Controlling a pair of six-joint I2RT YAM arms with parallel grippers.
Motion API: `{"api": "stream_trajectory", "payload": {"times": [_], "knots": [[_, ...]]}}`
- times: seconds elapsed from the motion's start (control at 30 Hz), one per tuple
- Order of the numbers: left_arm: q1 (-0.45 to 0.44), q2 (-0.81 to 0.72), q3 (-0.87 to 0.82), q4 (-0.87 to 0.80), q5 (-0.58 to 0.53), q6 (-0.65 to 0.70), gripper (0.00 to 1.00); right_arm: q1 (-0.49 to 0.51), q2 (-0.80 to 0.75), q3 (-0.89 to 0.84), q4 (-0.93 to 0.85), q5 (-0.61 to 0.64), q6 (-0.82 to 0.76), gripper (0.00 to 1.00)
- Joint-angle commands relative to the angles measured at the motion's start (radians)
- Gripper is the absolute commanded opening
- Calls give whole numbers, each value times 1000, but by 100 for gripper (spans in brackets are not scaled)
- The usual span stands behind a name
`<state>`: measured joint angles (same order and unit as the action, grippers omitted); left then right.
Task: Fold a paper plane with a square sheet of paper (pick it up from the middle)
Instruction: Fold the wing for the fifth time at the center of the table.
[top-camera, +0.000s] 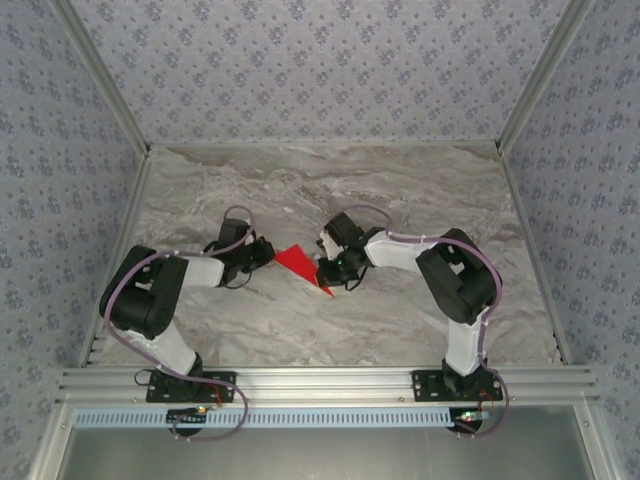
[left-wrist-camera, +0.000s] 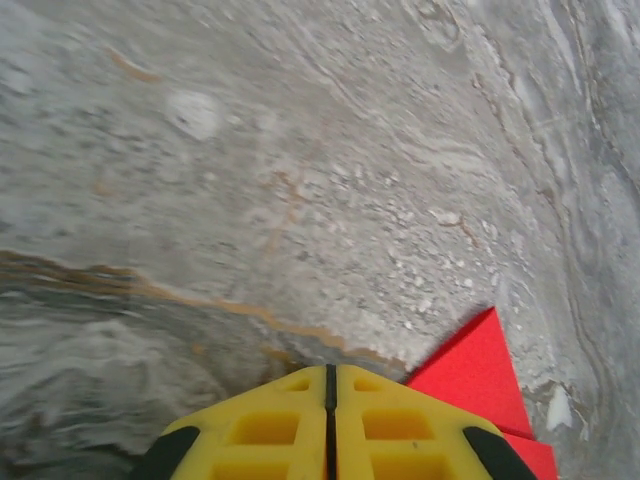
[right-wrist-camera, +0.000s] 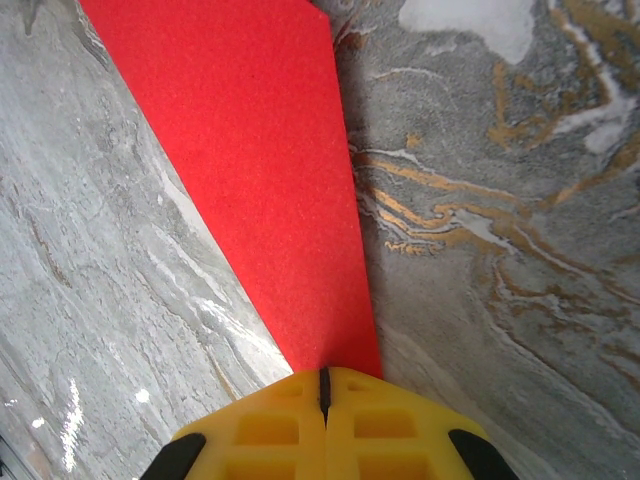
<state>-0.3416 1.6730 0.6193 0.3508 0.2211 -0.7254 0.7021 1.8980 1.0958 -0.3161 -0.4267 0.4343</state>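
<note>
Rail: an aluminium rail (top-camera: 330, 381) is running along the near edge, and both arm bases are sitting on it.
Left arm: the left arm (top-camera: 150, 290) is bending up from its base and reaching inward toward the middle of the table.
Right arm: the right arm (top-camera: 455, 280) is mirroring that pose and reaching in from the other side.
Left gripper: the left gripper (top-camera: 266, 252) is pointing at the left corner of the red sheet. In its wrist view the yellow fingers (left-wrist-camera: 270, 425) are pressing together with only a thin seam showing. The red edge is lying just beside the right finger, and I cannot tell whether any of it is being pinched.
Right gripper: the right gripper (top-camera: 322, 268) is clamping its jaws on the narrow end of the sheet, which is widening out from the seam.
Sheet of paper: the sheet of paper (top-camera: 298, 262) is showing a pointed triangular outline between the two grippers near the table's middle. One sharp tip is aiming toward the near right.
Table: the grey marbled table (top-camera: 400, 190) is stretching beyond.
Walls: patterned walls (top-camera: 320, 60) are closing in the far side.
</note>
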Motion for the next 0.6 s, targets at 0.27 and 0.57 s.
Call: {"api": "stream_trajectory", "payload": {"times": [0.27, 0.57], "knots": [[-19, -157, 87, -335, -177, -11, 21, 69, -8, -67, -45, 60, 103, 2], [-183, -266, 222, -646, -370, -87, 64, 14, -267, -80, -33, 253, 135, 49]]}}
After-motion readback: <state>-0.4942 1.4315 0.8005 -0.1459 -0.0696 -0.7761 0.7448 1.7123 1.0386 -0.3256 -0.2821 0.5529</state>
